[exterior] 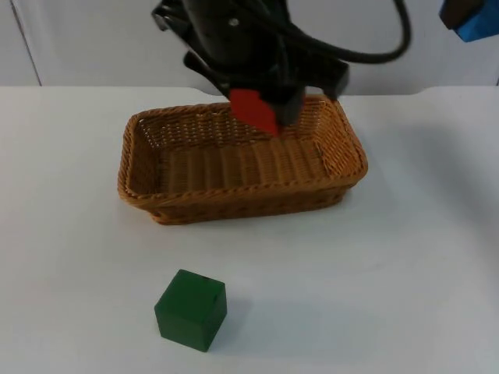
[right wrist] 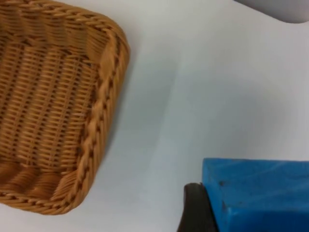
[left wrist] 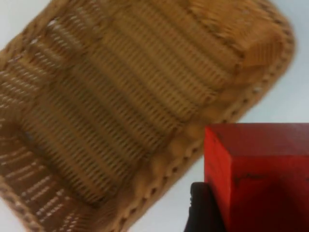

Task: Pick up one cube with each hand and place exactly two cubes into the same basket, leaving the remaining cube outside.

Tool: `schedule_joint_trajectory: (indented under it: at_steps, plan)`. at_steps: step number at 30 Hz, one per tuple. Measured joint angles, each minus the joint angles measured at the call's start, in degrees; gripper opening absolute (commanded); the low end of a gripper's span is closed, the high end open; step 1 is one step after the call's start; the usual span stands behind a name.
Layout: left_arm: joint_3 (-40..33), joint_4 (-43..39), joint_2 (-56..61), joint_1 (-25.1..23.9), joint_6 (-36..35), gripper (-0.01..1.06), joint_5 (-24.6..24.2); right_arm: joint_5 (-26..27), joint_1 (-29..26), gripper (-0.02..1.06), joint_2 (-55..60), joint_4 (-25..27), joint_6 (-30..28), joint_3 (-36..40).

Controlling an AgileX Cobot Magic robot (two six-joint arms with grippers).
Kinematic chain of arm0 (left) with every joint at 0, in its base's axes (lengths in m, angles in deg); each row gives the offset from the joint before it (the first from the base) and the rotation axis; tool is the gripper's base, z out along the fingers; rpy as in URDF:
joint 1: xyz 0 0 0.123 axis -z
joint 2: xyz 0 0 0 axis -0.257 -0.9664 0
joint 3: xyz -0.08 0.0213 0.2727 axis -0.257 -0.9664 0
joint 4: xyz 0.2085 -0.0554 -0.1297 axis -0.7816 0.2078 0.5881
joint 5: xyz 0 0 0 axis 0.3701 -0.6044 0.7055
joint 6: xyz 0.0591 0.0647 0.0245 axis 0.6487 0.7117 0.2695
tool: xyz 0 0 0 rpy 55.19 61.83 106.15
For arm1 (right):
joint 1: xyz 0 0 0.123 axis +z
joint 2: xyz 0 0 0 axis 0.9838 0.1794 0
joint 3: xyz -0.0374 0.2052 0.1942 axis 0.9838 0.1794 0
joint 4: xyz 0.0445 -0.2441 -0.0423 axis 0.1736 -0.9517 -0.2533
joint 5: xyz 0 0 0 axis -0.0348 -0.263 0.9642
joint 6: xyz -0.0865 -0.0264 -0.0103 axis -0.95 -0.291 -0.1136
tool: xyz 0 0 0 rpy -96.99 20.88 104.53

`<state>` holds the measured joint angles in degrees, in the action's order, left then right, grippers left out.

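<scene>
My left gripper (exterior: pixel 261 109) hangs over the back rim of the wicker basket (exterior: pixel 140 183), shut on a red cube (exterior: pixel 256 109). In the left wrist view the red cube (left wrist: pixel 260 176) sits beside a black fingertip (left wrist: pixel 203 208), above the basket's edge (left wrist: pixel 169 159). My right gripper (exterior: pixel 472 23) is high at the back right, shut on a blue cube (exterior: pixel 477 25). The right wrist view has the blue cube (right wrist: pixel 258 193) over bare table, with the basket (right wrist: pixel 99 121) off to one side. A green cube (exterior: pixel 191 309) rests on the table in front of the basket.
The white table (exterior: pixel 421 257) stretches to the right of and in front of the basket. A grey partition wall (exterior: pixel 93 39) closes off the back. The basket's woven floor (exterior: pixel 226 167) holds no cube.
</scene>
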<state>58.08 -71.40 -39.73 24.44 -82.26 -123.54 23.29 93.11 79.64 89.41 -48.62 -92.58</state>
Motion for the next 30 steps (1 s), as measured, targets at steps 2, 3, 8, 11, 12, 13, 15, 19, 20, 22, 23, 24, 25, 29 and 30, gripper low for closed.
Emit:
schedule_joint_trajectory:
  at_steps: [2,3,8,11,12,13,15,19,20,22,23,24,25,29,30]
  plan:
    - [0.0,0.43,0.0,-0.92,0.55,0.0,0.11,-0.1,0.02,0.0,0.0,0.19,-0.11,0.0]
    - [0.0,0.94,0.0,-2.02,1.0,0.0,0.11,-0.1,0.28,0.0,0.0,0.41,-0.25,0.0]
    - [0.0,4.04,0.0,-6.62,3.6,0.0,0.69,-0.21,1.32,0.0,0.0,0.41,-0.37,0.0]
    - [0.0,5.95,0.0,-10.33,5.06,0.0,1.11,-0.21,2.5,0.0,0.0,0.41,-0.76,0.0]
    - [0.0,6.32,0.0,-11.56,5.21,0.0,1.26,-0.21,3.04,0.0,0.0,0.41,-0.76,0.0]
    - [0.0,6.32,0.0,-11.56,5.21,0.0,1.26,-0.21,3.04,0.0,0.0,0.41,-0.76,0.0]
    - [0.0,6.78,0.0,-13.69,5.73,0.0,1.29,-0.21,4.3,0.0,0.0,0.41,-1.01,0.0]
    - [0.0,9.26,0.0,-16.63,7.82,0.0,1.83,-0.21,6.59,0.0,0.0,0.41,-1.48,0.0]
    - [0.0,10.67,0.0,-17.29,8.88,0.0,2.18,-0.02,7.42,0.0,0.0,0.41,-1.56,0.0]
    - [0.0,15.34,0.0,-18.99,12.34,0.0,2.87,0.87,9.19,0.0,0.0,0.41,-1.56,0.0]
    - [0.0,15.34,0.0,-18.99,12.34,0.0,2.87,0.87,9.19,0.0,0.0,0.41,-1.56,0.0]
    - [0.0,17.2,0.0,-19.42,13.5,0.0,3.41,1.58,9.94,0.0,0.0,0.41,-1.56,0.0]
    - [0.0,18.89,0.0,-19.75,14.69,0.0,3.92,2.31,10.68,0.0,0.0,0.41,-1.56,0.0]
    - [0.0,22.36,-1.42,-20.47,17.44,0.0,5.26,5.31,13.09,0.0,0.55,0.41,-1.45,0.0]
    - [0.0,22.36,-1.42,-20.47,17.44,0.0,5.26,5.31,13.09,0.0,0.55,0.41,-1.45,0.0]
